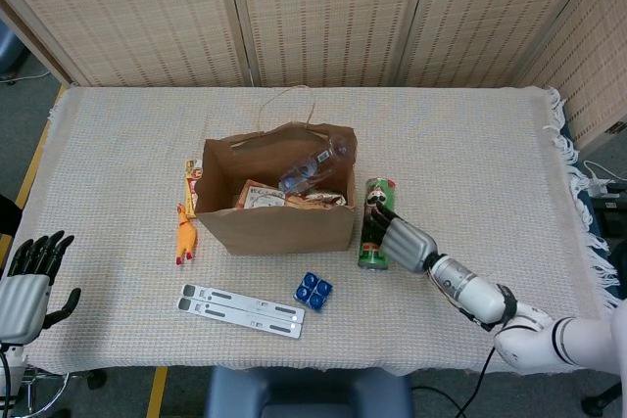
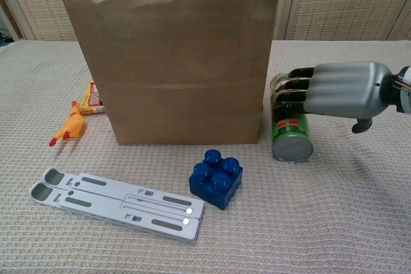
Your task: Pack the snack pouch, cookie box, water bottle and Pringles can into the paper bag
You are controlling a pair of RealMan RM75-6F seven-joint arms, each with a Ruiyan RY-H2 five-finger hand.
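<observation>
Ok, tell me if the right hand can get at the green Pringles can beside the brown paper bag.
Probably yes. The right hand already has its fingers laid across the green Pringles can, which lies on its side just right of the brown paper bag. Nothing lies between them; the thumb has not closed.

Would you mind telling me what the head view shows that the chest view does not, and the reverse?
Only the head view shows the left hand at the table's edge, and the water bottle and packets inside the paper bag. Only the chest view shows the bag's plain front straight on. Both show the blue block, grey stand and rubber chicken.
</observation>
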